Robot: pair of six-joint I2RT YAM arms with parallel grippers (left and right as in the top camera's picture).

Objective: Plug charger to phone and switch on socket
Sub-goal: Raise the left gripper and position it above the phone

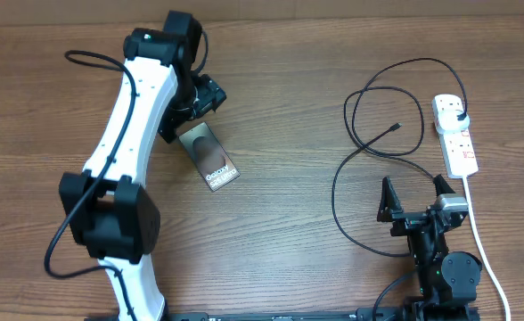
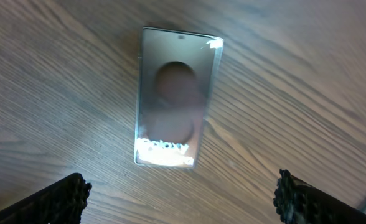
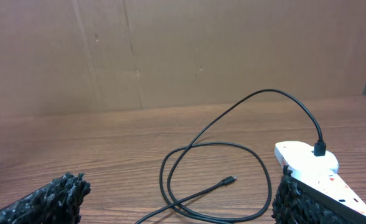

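The phone (image 1: 210, 157) lies flat on the wooden table, a grey-brown slab with its "Galaxy" lettering at the near-right end. My left gripper (image 1: 191, 114) hovers over its far end, open and empty. In the left wrist view the phone (image 2: 177, 99) lies ahead of the wide-apart fingers (image 2: 65, 198). The charger (image 1: 382, 98) is a black cable looped on the right; its plug sits in the socket (image 1: 458, 143), and its small tip (image 1: 396, 127) lies loose. My right gripper (image 1: 415, 191) stands open near the front edge, with the cable loops (image 3: 189, 162), the tip (image 3: 229, 181) and the socket (image 3: 304, 163) before it.
A white cord (image 1: 481, 242) runs from the socket toward the front right edge, just right of my right arm. A brown cardboard wall (image 3: 170, 56) stands behind the table's far edge. Bare wood lies between the phone and the cable loops.
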